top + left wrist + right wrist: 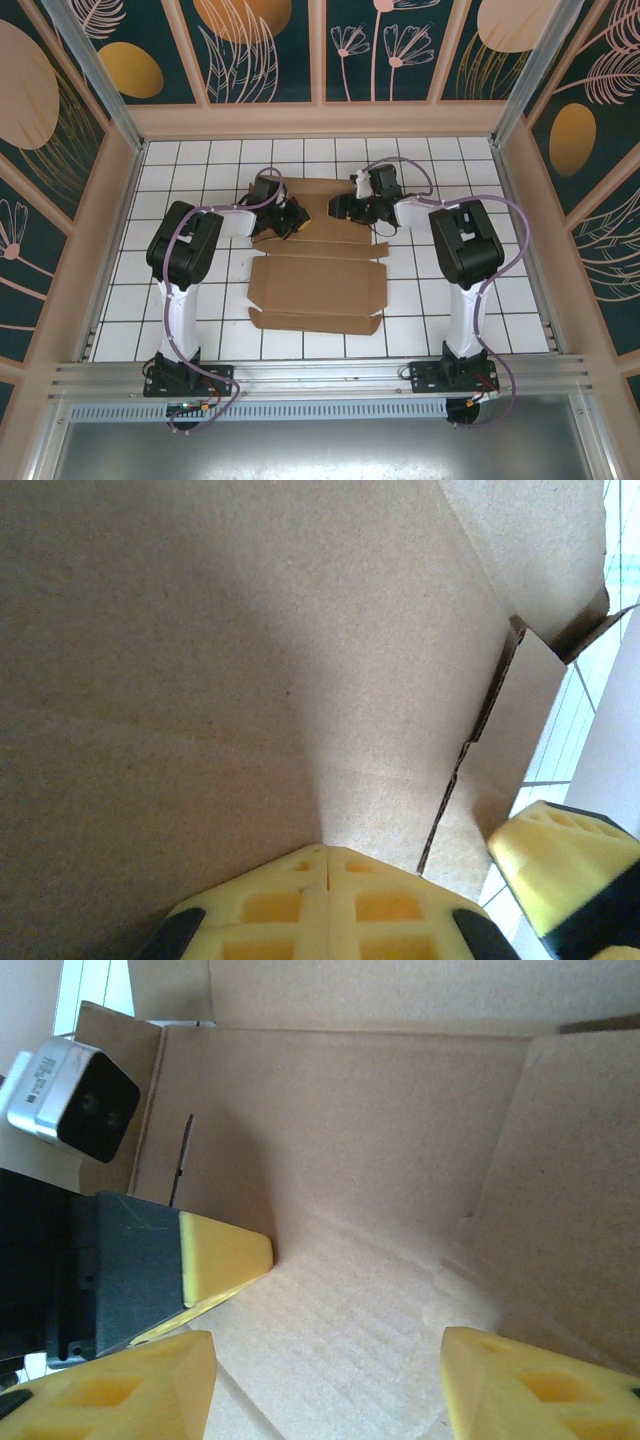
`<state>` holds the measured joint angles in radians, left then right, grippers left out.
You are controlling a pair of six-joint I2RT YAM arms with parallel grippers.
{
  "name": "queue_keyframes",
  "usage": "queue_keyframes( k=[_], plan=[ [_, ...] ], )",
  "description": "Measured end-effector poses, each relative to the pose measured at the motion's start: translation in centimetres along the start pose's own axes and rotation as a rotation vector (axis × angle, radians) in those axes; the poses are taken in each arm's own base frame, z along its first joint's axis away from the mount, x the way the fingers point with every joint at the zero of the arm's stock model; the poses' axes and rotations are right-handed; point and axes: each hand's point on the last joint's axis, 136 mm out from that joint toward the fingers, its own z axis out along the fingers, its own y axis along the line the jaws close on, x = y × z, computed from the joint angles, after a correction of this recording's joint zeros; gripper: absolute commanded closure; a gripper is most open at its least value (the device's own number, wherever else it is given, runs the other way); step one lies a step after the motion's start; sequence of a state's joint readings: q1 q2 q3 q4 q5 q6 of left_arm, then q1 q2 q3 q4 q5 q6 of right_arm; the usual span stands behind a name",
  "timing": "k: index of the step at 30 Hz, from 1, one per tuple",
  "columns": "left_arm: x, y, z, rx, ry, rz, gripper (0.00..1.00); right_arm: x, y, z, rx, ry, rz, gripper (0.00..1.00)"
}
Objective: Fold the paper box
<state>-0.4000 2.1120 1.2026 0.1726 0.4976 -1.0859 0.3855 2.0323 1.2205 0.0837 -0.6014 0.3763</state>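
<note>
Plain brown paper box (316, 285) lay at the middle of the desk (130, 300), near panels flat, far panels raised. The left hand (327, 848) was pressed together, tips against a cardboard crease. The right hand (325, 1345) was spread over the box's inside.

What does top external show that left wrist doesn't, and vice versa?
Top external: the whole paper box on the tiled table, its near panels lying flat, with the left gripper and right gripper at its far end. Left wrist: close up, the left gripper's tips are shut against the cardboard, beside a slit and a raised flap. Both: brown cardboard, white tiles, both grippers.
</note>
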Motion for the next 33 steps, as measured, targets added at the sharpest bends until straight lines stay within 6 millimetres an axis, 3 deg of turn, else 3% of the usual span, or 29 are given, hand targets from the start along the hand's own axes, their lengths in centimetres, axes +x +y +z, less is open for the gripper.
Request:
queue_keyframes(
  k=[8, 11, 18, 23, 26, 33],
  plan=[
    [0.0, 0.0, 0.0, 0.000, 0.001, 0.001, 1.00, 0.1, -0.5, -0.9, -0.009, -0.010, 0.014, 0.38],
    [0.1, 0.0, 0.0, -0.001, 0.001, 0.005, 1.00, -0.6, -1.0, -3.5, 0.032, -0.051, 0.026, 0.37],
    [0.0, 0.0, 0.0, -0.003, 0.002, 0.010, 1.00, -4.3, -1.7, -10.8, 0.171, -0.223, 0.006, 0.27],
    [0.0, 0.1, 0.0, -0.007, 0.002, 0.012, 1.00, -4.0, -3.1, -12.1, 0.270, -0.221, -0.011, 0.28],
    [0.0, 0.1, 0.0, -0.010, 0.001, 0.014, 1.00, -2.9, -4.7, -12.3, 0.359, -0.187, -0.004, 0.34],
    [-0.1, 0.1, -0.1, -0.016, -0.001, 0.016, 1.00, -2.5, -8.2, -11.9, 0.613, -0.124, -0.050, 0.74]
  ],
)
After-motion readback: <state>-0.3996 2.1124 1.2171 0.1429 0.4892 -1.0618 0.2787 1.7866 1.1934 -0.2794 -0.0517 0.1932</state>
